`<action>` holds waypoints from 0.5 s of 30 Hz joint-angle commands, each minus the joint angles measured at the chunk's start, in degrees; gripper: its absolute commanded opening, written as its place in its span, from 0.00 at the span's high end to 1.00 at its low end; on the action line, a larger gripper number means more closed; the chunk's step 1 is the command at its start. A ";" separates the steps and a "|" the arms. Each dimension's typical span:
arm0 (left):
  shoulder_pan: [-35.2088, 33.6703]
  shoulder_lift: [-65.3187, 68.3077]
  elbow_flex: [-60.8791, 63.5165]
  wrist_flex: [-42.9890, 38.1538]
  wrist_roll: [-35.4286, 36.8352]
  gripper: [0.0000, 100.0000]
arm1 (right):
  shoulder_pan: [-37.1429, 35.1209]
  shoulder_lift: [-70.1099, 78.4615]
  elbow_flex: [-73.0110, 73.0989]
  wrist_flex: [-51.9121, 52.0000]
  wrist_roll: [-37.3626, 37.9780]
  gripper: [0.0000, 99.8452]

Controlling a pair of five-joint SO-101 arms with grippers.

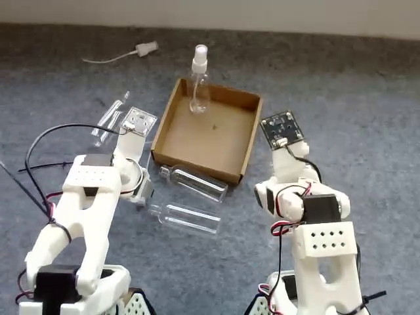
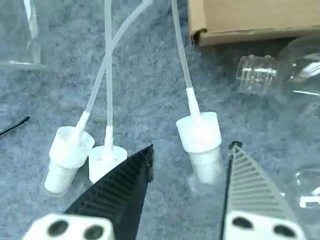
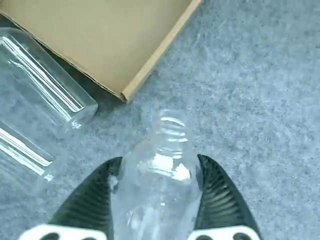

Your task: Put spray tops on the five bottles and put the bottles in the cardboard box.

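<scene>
Left tool (image 2: pixel 190 160) wide open, spray top (image 2: pixel 200 137) between jaws. Right tool (image 3: pixel 157 172) clamped on bottle (image 3: pixel 160 210) beside box (image 3: pixel 100 40) corner.

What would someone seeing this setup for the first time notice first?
Probably the cardboard box mid-table, with one capped bottle standing upright by its far wall. The right end effector is shut on an uncapped bottle near a box corner, and the left end effector hangs open around a spray top lying on its side.
</scene>
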 commanded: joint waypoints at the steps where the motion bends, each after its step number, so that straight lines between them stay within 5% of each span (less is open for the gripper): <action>1: 0.84 5.05 -1.19 -3.08 -0.35 0.78 | -0.40 -1.27 -0.48 -0.57 -0.53 0.98; 6: 0.48 11.21 -2.59 -3.96 -0.79 0.80 | -0.40 -1.27 -0.40 -0.57 -0.53 0.98; 11: -2.95 6.73 -2.68 -3.34 -6.51 0.96 | -0.40 -1.27 -0.40 -0.84 -0.53 0.98; 15: -8.92 -0.13 -4.88 4.75 -10.90 0.96 | -0.40 -1.27 -0.40 -0.92 -0.53 0.98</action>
